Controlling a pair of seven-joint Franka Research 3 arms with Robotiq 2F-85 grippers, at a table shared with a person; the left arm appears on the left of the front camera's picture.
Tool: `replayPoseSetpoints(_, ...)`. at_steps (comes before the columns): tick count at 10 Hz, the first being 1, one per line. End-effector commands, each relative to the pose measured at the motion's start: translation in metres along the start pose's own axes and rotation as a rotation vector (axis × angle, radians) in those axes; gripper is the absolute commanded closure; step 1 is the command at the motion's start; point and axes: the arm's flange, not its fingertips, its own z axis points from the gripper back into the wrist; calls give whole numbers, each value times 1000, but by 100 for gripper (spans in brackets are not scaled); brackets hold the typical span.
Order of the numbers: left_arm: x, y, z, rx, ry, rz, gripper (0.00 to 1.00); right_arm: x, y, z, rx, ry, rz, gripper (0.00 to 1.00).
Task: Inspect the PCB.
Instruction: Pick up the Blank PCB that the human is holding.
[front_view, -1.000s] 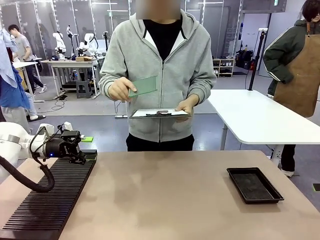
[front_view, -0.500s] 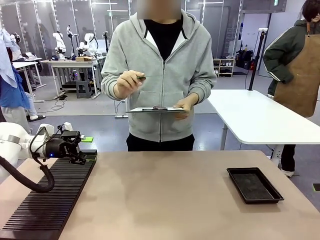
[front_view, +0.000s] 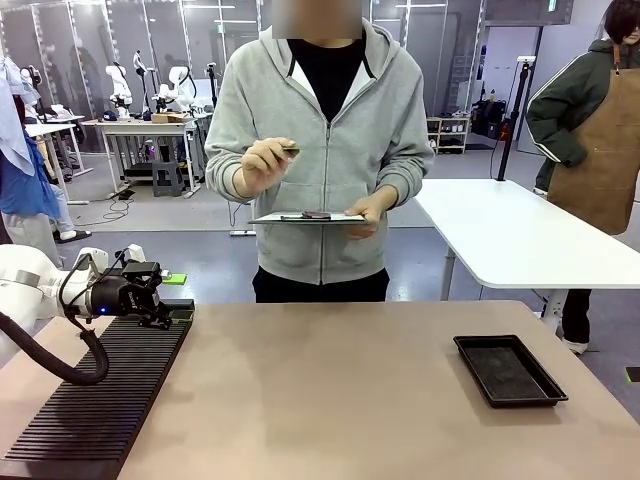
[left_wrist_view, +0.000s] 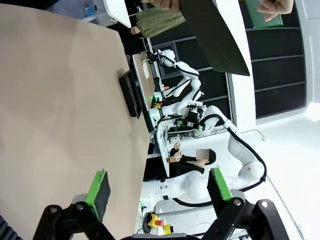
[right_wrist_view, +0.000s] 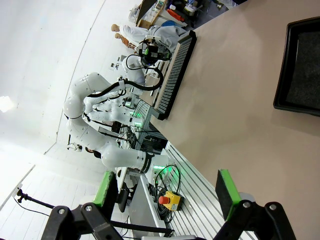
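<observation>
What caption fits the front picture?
A person holds the PCB edge-on above a clipboard; the left gripper hangs open by the black rack.

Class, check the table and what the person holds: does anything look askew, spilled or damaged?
Nothing stands out. The black tray and slotted rack lie flat on the table; the held PCB and clipboard look intact.

Bright, even indoor light; a sharp front view and strongly bent wrist views
Overhead lamps light the desk (front_view: 330, 400) flatly, leaving only faint, patchy shadows near its middle and a dull sheen on the black tray (front_view: 508, 370) by its right edge. The hall behind goes slightly soft. Both wrist views are wide-angle: desk edges and walls bow toward the corners, and white surfaces there wash out to glare. The left tool (left_wrist_view: 157, 172) and right tool (right_wrist_view: 165, 172) look crisp, vividly green-tipped
</observation>
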Motion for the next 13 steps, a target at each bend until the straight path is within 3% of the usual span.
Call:
replayPoseSetpoints(1,0,-1,0,-1,0,1,0,-1,1,1,5,-3,3,0)
replayPoseSetpoints(3,0,0,0,0,0,0,0,-1,1,1,5,-3,3,0)
replayPoseSetpoints(4,-2,-27,18,-6,10,5,0,-1,1,1,5,-3,3,0)
replayPoseSetpoints(6,-40,-63,70,-34,24,32,0,-1,1,1,5,-3,3,0)
replayPoseSetpoints(8,-79,-75,113,-38,55,61,0,-1,1,1,5,-3,3,0)
replayPoseSetpoints(10,-115,-88,152,-43,-19,46,0,-1,1,1,5,-3,3,0)
replayPoseSetpoints(13,-170,-87,188,21,-51,33,0,-1,1,1,5,-3,3,0)
